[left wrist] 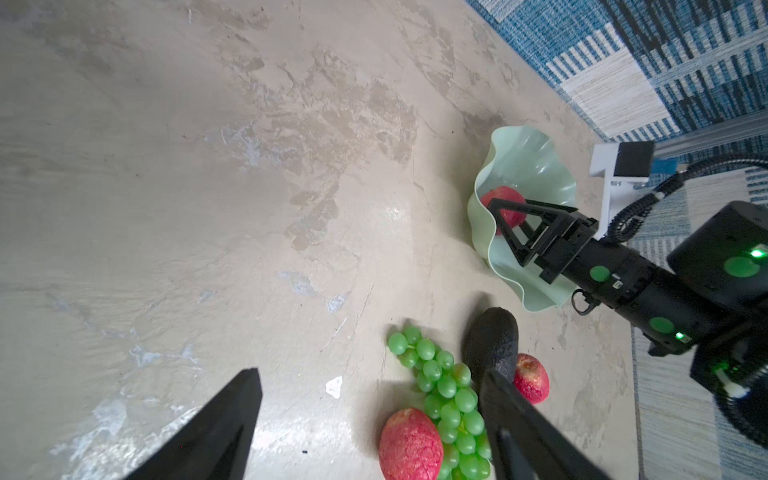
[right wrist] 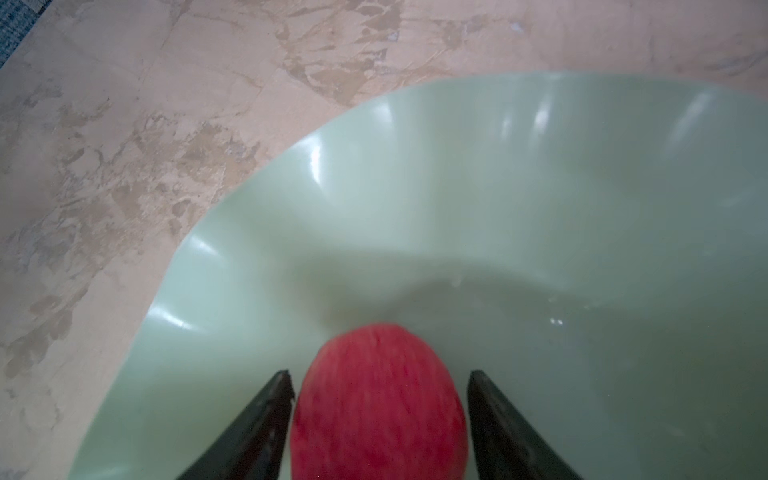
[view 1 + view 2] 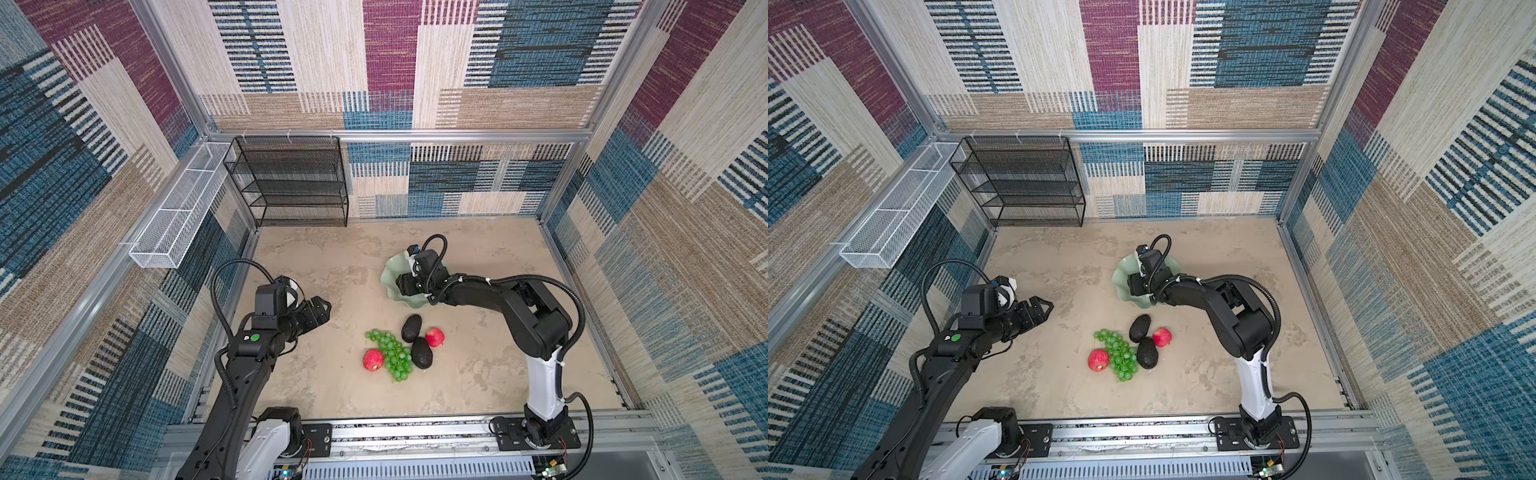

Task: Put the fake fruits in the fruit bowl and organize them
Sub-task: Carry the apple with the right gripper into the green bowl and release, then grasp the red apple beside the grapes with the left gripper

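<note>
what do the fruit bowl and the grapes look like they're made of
fruit bowl: probably smooth, glossy plastic, possibly glazed ceramic; the thin wavy wall carries soft streaks of reflected light.
grapes: likely glossy, slightly translucent plastic or rubber; each round bead is uniformly bright green with a small highlight.

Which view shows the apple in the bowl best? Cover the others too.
The right wrist view: the apple fills the foreground in the bowl, between the right claw's fingers, blurred. The left wrist view shows it small, partly behind that claw. In both top views the right arm hides it.
</note>
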Robot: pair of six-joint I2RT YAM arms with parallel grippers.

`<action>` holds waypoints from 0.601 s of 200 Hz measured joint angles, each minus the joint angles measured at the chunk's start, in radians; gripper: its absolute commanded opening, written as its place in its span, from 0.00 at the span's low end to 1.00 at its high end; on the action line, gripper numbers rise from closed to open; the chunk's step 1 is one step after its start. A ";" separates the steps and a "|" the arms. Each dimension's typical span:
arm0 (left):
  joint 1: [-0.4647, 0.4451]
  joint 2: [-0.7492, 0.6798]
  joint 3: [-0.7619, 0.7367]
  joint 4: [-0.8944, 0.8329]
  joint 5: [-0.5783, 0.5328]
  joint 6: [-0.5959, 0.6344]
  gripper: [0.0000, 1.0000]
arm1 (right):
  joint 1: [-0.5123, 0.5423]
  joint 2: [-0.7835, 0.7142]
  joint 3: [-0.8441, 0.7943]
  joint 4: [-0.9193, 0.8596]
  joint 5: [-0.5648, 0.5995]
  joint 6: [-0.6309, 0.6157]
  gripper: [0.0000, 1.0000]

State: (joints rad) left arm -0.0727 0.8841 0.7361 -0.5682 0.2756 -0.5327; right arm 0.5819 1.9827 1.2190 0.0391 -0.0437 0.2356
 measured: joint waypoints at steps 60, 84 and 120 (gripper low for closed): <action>-0.309 0.087 -0.059 0.003 -0.028 -0.057 0.85 | -0.008 -0.386 -0.190 0.118 0.055 0.016 1.00; -0.415 0.135 -0.085 0.006 -0.059 -0.091 0.84 | -0.007 -0.480 -0.264 0.138 0.071 0.037 1.00; -0.536 0.199 -0.098 0.068 -0.090 -0.129 0.82 | -0.007 -0.551 -0.356 0.134 0.091 0.061 1.00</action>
State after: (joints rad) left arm -0.6090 1.0828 0.6384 -0.5007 0.1856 -0.6621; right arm 0.5747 1.4319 0.8635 0.1726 0.0475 0.2962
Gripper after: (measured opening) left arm 0.837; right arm 0.996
